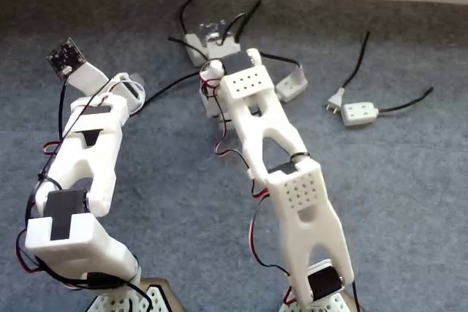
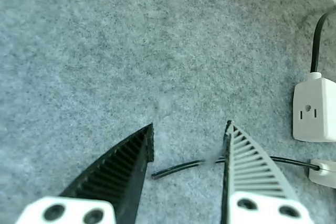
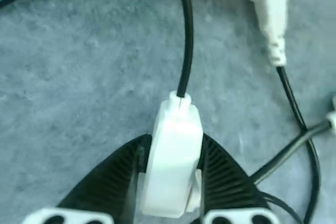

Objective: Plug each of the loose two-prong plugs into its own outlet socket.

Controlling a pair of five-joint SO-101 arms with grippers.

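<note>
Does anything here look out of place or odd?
Nothing looks damaged or spilled. One loose plug lies beside an outlet at the high view's right side, not inserted. The right gripper is shut on a second outlet.

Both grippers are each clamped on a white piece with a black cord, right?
Only one is. The left wrist view shows the left gripper open over the carpet, holding nothing. The right gripper is indeed clamped on a white piece with a black cord.
</note>
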